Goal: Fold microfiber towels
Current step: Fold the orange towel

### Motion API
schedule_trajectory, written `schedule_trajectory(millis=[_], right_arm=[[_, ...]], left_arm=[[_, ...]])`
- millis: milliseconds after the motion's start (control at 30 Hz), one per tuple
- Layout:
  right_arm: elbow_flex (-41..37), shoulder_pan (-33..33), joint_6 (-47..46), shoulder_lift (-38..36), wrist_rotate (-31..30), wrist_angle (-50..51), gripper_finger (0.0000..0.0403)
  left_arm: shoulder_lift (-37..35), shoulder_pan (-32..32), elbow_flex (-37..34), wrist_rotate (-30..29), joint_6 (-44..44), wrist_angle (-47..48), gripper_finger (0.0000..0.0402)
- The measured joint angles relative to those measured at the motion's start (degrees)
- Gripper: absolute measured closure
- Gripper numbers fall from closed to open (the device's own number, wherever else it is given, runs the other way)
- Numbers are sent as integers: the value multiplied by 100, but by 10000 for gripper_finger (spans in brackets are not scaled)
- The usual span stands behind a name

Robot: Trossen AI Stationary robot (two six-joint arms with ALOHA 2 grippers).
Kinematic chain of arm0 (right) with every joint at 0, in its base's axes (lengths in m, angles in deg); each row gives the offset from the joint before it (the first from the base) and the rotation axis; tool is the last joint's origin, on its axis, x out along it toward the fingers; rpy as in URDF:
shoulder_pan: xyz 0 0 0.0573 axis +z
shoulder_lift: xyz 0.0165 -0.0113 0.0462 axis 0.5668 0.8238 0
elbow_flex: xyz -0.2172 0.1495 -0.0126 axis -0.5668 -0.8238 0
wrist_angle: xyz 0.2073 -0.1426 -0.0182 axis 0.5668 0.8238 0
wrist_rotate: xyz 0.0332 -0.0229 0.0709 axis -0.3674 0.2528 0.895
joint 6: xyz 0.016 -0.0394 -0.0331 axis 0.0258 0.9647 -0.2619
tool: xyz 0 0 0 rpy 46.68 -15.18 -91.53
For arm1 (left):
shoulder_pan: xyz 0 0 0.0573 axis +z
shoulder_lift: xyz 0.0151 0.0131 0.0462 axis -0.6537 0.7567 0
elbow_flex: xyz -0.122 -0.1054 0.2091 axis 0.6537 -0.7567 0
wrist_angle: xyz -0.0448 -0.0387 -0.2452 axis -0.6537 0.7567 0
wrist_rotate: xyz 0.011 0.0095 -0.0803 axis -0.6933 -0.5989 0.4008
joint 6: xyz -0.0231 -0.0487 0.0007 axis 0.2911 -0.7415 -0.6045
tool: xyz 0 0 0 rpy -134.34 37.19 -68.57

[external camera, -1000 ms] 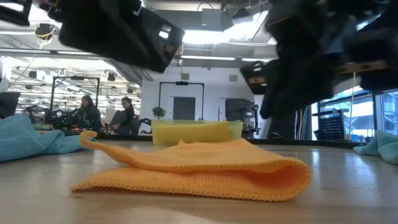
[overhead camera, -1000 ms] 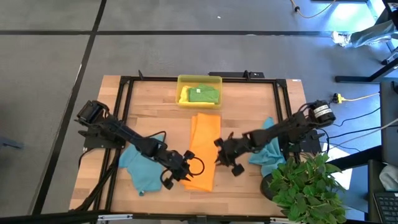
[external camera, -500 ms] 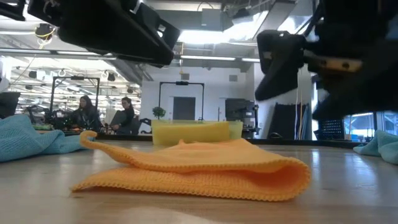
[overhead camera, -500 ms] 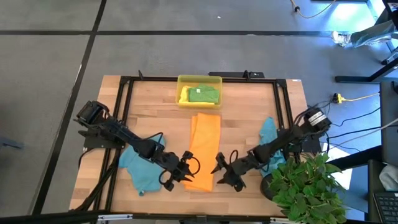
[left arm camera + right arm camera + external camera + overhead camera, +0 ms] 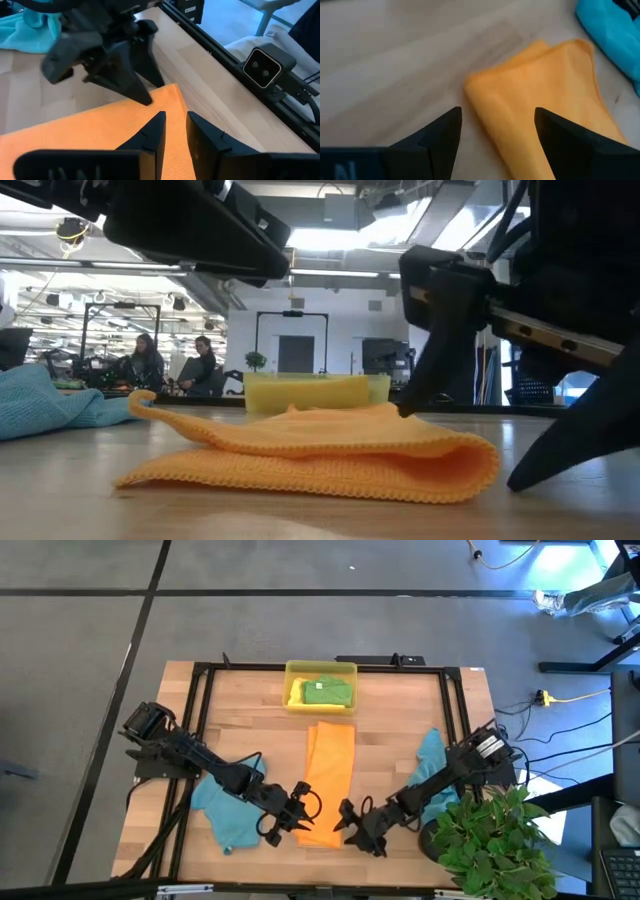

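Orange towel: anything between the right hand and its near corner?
Nothing visible. The right hand, open, sits beside the near corner of the folded orange microfiber towel, with only bare wooden table between. The left hand is over the towel's opposite edge.

**Tight at the near end, open at the sides**

Both grippers crowd the orange towel's [image 5: 327,780] near end: left gripper [image 5: 300,812], right gripper [image 5: 349,821]. Bare counter [image 5: 250,725] lies open beside the towel. The yellow tray [image 5: 320,667] blocks the far edge; teal towels [image 5: 228,812] sit at each side.
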Motion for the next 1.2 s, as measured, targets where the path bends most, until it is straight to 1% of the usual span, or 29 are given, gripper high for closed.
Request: schedule_trajectory(millis=[167,300,400,467,567,767,867,900,967,1067,1200], right_arm=[[196,2,54,224,0,-60,151],[221,17,197,304,-332,-99,152],[221,13,217,315,-338,-100,162],[221,13,223,315,-339,-96,179],[217,2,165,319,-339,-92,220],[203,-46,-198,327,-346,-98,324],[193,-108,-635,333,-386,-105,380],[189,-133,-779,330,-425,-95,390],[184,-178,-1046,330,-485,-124,392],[182,-227,-1353,324,-729,-199,394],[182,-305,-1662,319,-831,-267,397]], left_arm=[[0,-1,0,-26,-3,-17,333],[0,-1,0,-28,-22,-13,333],[0,-1,0,-30,-24,-35,333],[0,-1,0,-30,-26,-33,333],[0,-1,0,-30,-28,-32,333],[0,-1,0,-30,-32,-30,333],[0,-1,0,-30,-33,-28,333],[0,-1,0,-30,-33,-30,333],[0,-1,0,-27,-33,-25,333],[0,-5,2,22,-33,13,331],[2,-92,2,18,-25,18,311]])
